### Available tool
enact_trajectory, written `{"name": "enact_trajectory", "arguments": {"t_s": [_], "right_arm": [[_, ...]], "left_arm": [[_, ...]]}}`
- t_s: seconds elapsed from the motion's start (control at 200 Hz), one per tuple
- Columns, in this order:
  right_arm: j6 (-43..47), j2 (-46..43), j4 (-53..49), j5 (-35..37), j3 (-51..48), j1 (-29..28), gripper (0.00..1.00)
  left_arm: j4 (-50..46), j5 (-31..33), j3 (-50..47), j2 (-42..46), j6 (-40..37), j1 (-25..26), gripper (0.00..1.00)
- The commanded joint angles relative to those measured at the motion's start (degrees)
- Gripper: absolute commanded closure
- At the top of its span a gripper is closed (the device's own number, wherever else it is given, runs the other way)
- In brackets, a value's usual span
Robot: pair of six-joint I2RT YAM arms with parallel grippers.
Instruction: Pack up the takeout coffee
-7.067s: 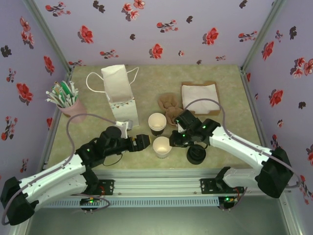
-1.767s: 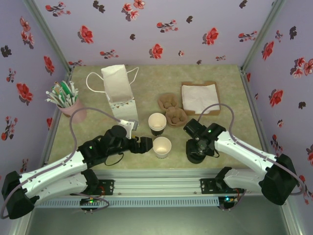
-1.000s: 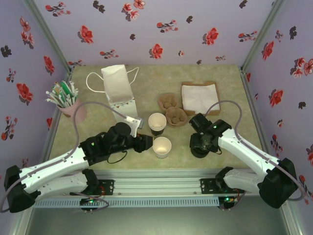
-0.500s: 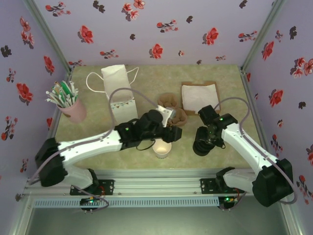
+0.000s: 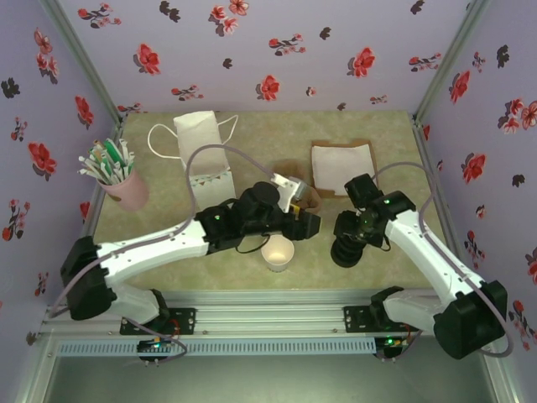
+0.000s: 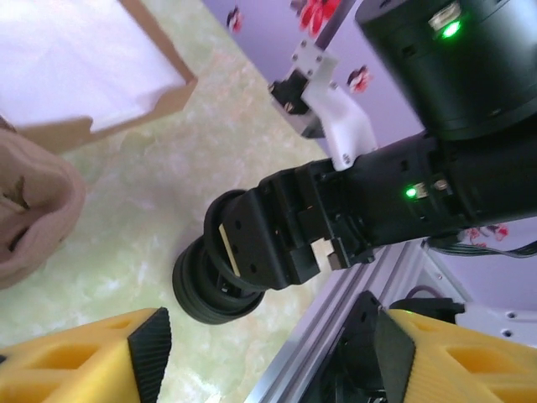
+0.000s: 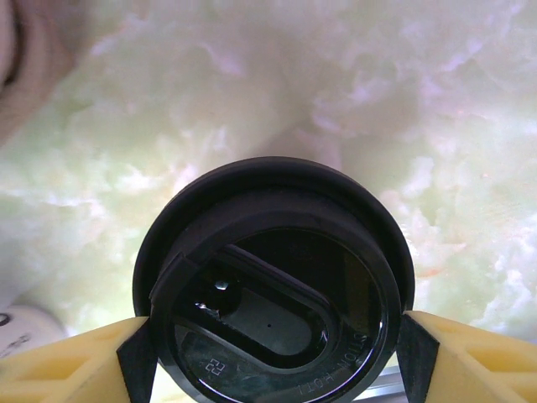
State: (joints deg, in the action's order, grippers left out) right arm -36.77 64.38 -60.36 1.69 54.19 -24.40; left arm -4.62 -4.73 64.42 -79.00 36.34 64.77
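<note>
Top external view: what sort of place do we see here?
Probably a mock café takeout counter in a robot test booth: a white paper bag, an open paper cup, a stack of black lids and a pile of white napkins.

Lilac walls (image 5: 268, 50) w/ red & black blossom print frame a pale green-cream marbled table (image 5: 277, 138). White paper bag (image 5: 201, 151) has a thin multicolour bunting strip nr its base. Pink cup (image 5: 130, 191) holds green-&-white pens (image 5: 107, 161). Brown tray (image 5: 339, 143), white napkins (image 5: 342, 166). Open cup (image 5: 278, 250) is cream inside. Stack of lids (image 7: 268, 294) is glossy black. Left arm (image 5: 159, 248) & right arm (image 5: 428, 252) are white w/ black joints & green lights. L gripper (image 6: 270, 353) & R gripper (image 7: 277, 357) have yellow fingers, black pads.
</note>
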Motion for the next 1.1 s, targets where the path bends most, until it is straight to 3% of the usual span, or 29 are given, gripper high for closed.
{"name": "enact_trajectory", "arguments": {"t_s": [0.0,0.11,0.615,1.095], "right_arm": [[0.07,-1.11,-1.65,-2.05,3.02,-3.01,0.25],[-1.04,-0.17,-2.09,-1.56,5.94,-7.86,0.25],[-2.07,11.58,-0.86,-1.08,17.77,-25.62,0.25],[-2.52,22.94,-3.74,1.03,25.6,-34.95,0.25]], "left_arm": [[-2.67,3.49,-0.41,4.84,-2.52,0.35,0.23],[-5.7,5.31,-2.24,8.63,-3.27,0.35,0.01],[-22.45,12.55,-17.37,27.65,3.6,-0.57,0.01],[-19.24,0.69,-30.58,35.6,9.68,-14.36,0.01]]}}
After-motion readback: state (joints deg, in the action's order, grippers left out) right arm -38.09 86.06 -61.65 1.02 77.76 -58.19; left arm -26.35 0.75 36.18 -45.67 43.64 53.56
